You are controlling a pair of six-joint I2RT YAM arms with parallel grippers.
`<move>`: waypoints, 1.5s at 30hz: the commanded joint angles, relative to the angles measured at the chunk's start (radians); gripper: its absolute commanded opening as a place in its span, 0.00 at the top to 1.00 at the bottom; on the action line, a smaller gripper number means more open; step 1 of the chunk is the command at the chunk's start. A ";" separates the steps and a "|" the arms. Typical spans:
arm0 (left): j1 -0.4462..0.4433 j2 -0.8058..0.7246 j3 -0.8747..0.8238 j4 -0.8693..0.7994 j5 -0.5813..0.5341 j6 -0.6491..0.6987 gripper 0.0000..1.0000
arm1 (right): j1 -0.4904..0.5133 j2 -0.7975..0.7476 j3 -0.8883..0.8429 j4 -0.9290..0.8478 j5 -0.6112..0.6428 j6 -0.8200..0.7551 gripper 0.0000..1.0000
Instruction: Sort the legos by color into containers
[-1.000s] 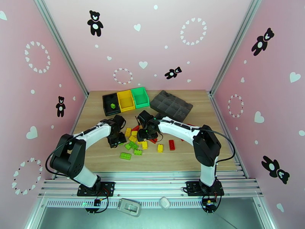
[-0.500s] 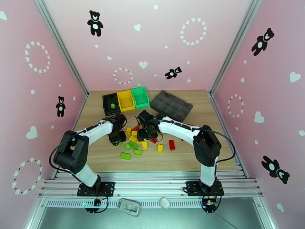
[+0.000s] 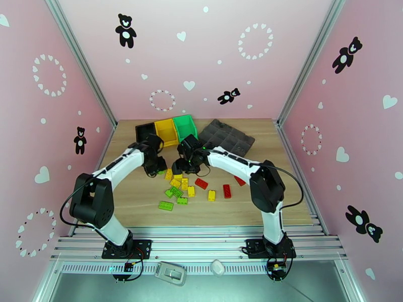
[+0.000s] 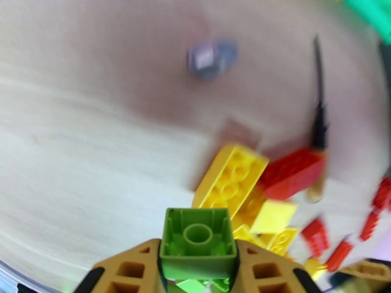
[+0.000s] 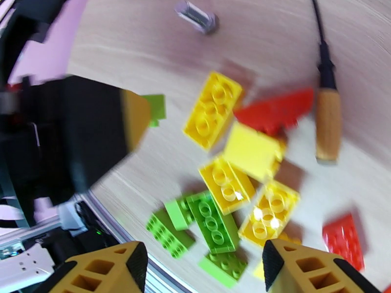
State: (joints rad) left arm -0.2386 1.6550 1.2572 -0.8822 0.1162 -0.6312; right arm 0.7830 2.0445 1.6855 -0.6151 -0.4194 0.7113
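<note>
Left wrist view is motion-blurred. The black bin [image 3: 144, 130] is partly hidden behind the left arm. Left hand [image 4: 198, 262] pinches a lime green lego [image 4: 198, 238], hollow underside toward the camera; it looks squarish, long axis unclear. Right hand [image 5: 203, 255] is spread above the loose legos [image 3: 182, 190] mid-worktop [image 3: 252, 207]. The yellow 2x4 [image 5: 213, 115] lies diagonal, hollow underside up. Light wood worktop, pink walls with bear stickers.

metal cylinder [image 4: 212, 58] beyond the yellow brick [image 4: 230, 177]: blurred. screwdriver [image 4: 319, 123], right of that brick: handle partly behind a red brick [image 4: 292, 173]. green bin [image 4: 376, 13]: cut by frame edge.
</note>
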 commanded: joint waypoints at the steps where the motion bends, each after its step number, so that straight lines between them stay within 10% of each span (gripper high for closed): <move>1: 0.073 0.000 0.066 -0.013 0.082 0.017 0.74 | -0.038 0.066 0.060 0.087 -0.128 0.060 0.29; 6: 0.172 0.072 0.186 -0.017 0.133 0.020 0.74 | -0.068 0.177 0.226 0.113 -0.196 0.106 0.19; 7: 0.190 0.095 0.215 -0.019 0.140 0.019 0.74 | -0.070 0.206 0.277 0.098 -0.203 0.106 0.02; 24: 0.306 0.520 0.831 -0.164 0.092 0.045 0.72 | -0.095 0.409 0.717 -0.116 -0.084 0.071 0.01; 29: 0.308 0.591 0.965 -0.199 0.092 0.048 0.36 | -0.093 0.402 0.717 -0.185 -0.012 0.050 0.01; 45: 0.266 0.166 0.383 -0.069 0.049 0.061 0.25 | -0.062 0.198 0.423 -0.236 0.055 -0.042 0.09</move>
State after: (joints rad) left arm 0.0536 1.9152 1.7248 -0.9840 0.1879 -0.5854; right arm 0.7021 2.3520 2.1559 -0.8387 -0.3878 0.6991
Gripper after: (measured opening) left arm 0.748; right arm 0.911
